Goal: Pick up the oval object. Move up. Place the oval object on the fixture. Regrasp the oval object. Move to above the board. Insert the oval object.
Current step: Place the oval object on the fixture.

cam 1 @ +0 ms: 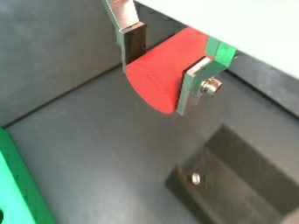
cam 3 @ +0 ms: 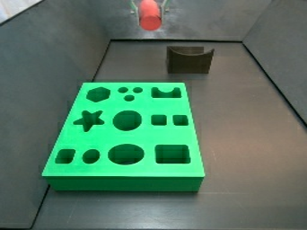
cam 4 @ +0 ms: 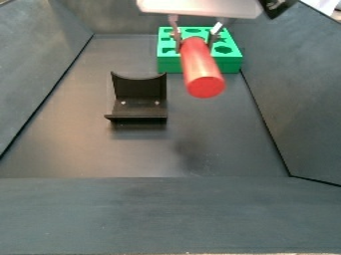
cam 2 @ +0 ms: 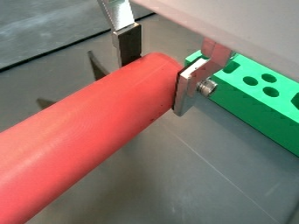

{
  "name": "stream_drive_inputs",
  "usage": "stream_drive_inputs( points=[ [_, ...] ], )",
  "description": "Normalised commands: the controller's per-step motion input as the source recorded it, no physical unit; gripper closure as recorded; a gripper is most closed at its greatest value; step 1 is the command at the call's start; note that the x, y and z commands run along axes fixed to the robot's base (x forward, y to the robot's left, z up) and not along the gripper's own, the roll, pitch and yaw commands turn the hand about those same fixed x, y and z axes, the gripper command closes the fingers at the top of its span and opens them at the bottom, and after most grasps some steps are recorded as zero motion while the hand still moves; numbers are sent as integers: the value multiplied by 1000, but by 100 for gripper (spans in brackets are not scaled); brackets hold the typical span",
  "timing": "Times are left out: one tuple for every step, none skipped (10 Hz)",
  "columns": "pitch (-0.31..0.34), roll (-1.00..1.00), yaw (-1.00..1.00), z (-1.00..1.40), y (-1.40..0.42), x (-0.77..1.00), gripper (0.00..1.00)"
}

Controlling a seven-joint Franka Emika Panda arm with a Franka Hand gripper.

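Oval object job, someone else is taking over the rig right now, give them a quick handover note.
Gripper: shut on the red oval object, held in the air, clear of the floor.
Fixture: on the floor, notch empty.
Board: flat on the floor; its cutouts that show are unfilled.
Done: pick up and lift.
Left: place the peg on the fixture, regrasp, move above the board, insert.
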Motion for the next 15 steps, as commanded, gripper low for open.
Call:
stream_drive_inputs(
  points=[
    [9,135,-83,-177,-185,1000,100],
    [11,144,-45,-165,-162,1000,100],
    [17,165,8,-135,-118,1000,100],
    [19,167,23,-119,-96,987,100],
    [29,161,34,-83,-57,858,100],
    [44,150,35,-60,-38,733,100],
    [89,-1000,-54,862,-212,1000,100],
    [98,-1000,-56,892,-197,956,100],
    [109,-1000,-67,733,-77,802,100],
    [111,-1000,-69,606,-31,697,100],
    [115,-1000,-76,247,-5,437,100],
    [116,-1000,-82,29,14,304,100],
    [115,-1000,-89,-31,22,216,100],
    [126,-1000,-97,20,28,113,100],
    [124,-1000,-105,37,33,36,100]
  ],
)
